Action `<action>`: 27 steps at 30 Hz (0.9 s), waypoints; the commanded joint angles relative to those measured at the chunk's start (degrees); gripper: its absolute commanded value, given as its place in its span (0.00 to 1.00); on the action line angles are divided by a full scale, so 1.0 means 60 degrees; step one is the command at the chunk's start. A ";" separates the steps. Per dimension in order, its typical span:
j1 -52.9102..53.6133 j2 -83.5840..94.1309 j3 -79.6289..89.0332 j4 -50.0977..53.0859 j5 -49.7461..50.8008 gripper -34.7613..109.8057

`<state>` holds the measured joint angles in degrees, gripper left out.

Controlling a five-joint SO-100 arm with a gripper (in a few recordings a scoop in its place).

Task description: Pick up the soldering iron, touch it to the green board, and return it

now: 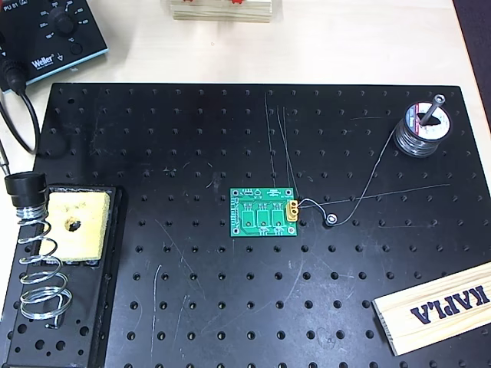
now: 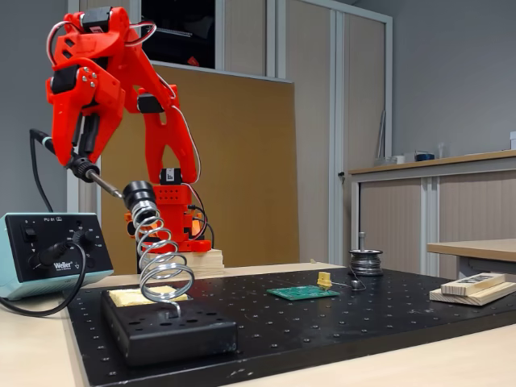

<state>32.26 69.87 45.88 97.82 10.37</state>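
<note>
In the fixed view the red arm's gripper (image 2: 78, 157) hangs high at the left, shut on the handle of the soldering iron (image 2: 87, 171). The black iron slants down to the right, and its thin metal shaft meets the black collar of the coil-spring stand (image 2: 161, 258). Its cord trails off to the left. The green board (image 1: 265, 213) (image 2: 302, 293) lies flat in the middle of the black perforated board (image 1: 230, 322), with its yellow connector (image 1: 293, 208) on the right edge, far from the gripper.
The stand (image 1: 38, 268) shares a black base with a yellow sponge (image 1: 74, 226). A Weller station (image 1: 46, 34) (image 2: 48, 254) sits at the far left. A solder spool (image 1: 420, 130) stands at the back right, its wire running to the board. A wooden KAPLA block (image 1: 441, 307) lies at the front right.
</note>
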 commanded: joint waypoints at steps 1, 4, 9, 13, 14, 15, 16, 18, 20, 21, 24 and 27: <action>0.0264 0.0996 0.0293 0.0103 -0.0059 0.24; 0.0410 0.1348 0.0586 0.0117 -0.0132 0.24; 0.0366 0.1729 0.0967 0.0029 -0.0146 0.24; 0.0161 0.1626 0.1040 -0.0132 -0.0044 0.24; 0.0088 0.1597 0.1055 -0.0190 -0.0015 0.24; 0.0029 0.1553 0.1055 -0.0234 0.0029 0.24; -0.0029 0.1509 0.1055 -0.0264 0.0059 0.24; -0.0176 0.1406 0.1055 -0.0322 0.0132 0.24; -0.0308 0.1289 0.1055 -0.0381 0.0220 0.24; -0.0366 0.1216 0.1055 -0.0425 0.0264 0.24; -0.0601 0.0879 0.0864 -0.0454 0.0396 0.24; -0.0864 0.0322 0.0322 -0.0337 0.0542 0.24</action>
<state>28.12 71.89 51.42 95.71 12.30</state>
